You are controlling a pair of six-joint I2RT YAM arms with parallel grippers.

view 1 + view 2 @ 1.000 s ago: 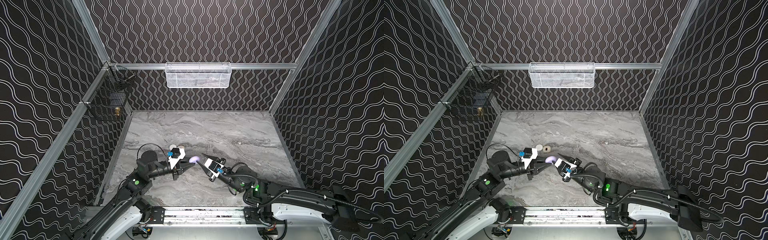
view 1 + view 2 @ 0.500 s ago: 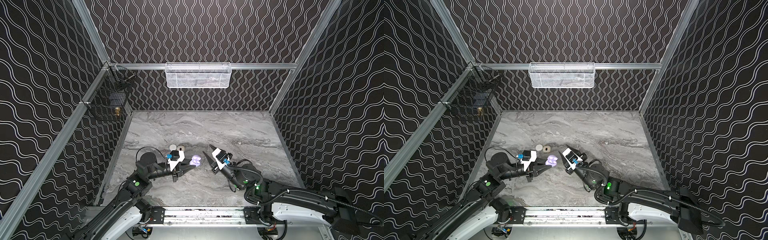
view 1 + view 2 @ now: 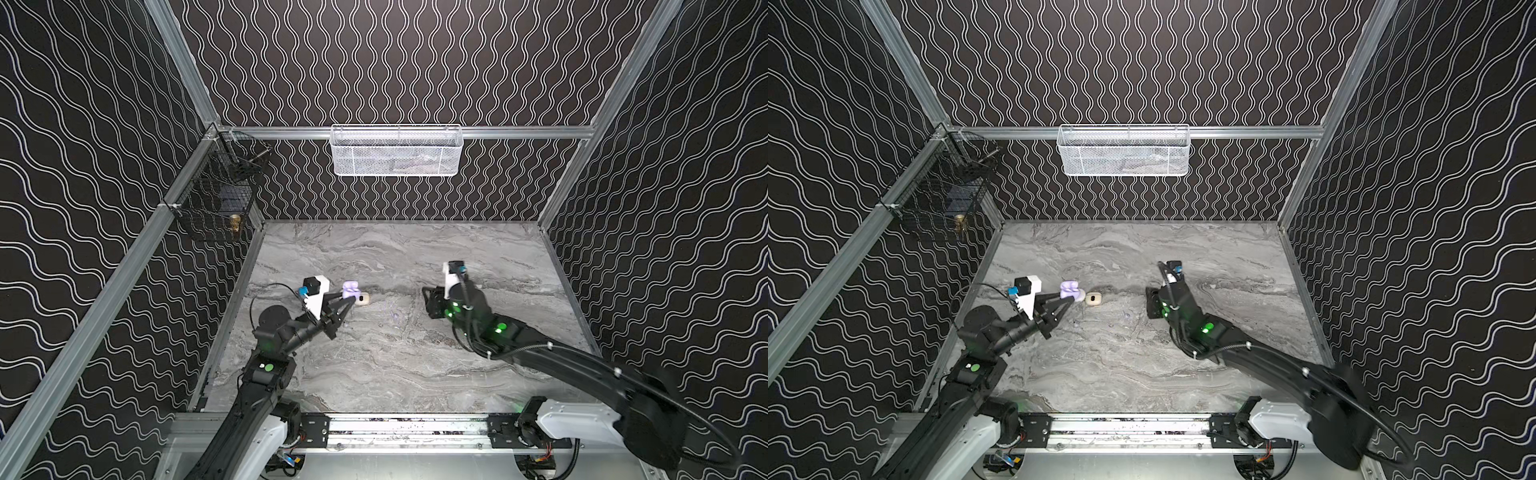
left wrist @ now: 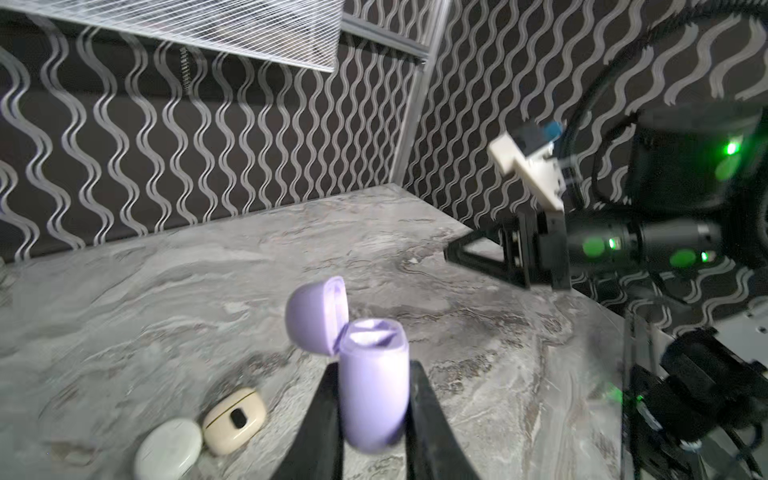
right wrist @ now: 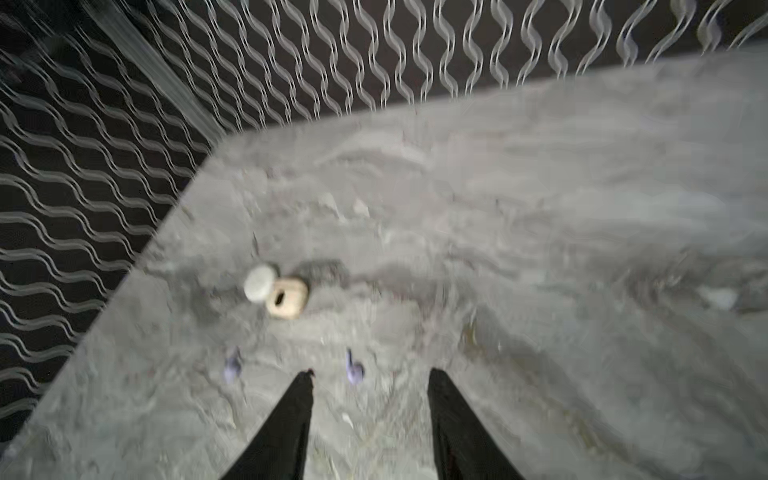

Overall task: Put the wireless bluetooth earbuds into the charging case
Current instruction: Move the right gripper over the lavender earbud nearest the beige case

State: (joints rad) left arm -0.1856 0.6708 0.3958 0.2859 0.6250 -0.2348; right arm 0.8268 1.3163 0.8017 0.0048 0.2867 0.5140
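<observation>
Two lavender earbuds (image 5: 354, 369) loose on the marble table (image 3: 415, 374) mid-scene, apart from each other, just near of a cream case (image 3: 363, 298) and a white case (image 4: 168, 449), left gripper (image 3: 351, 300) clamped on the open-lidded lavender charging case (image 4: 372, 395) at left-centre, right gripper (image 5: 370, 374) at right, jaws parted, empty.
</observation>
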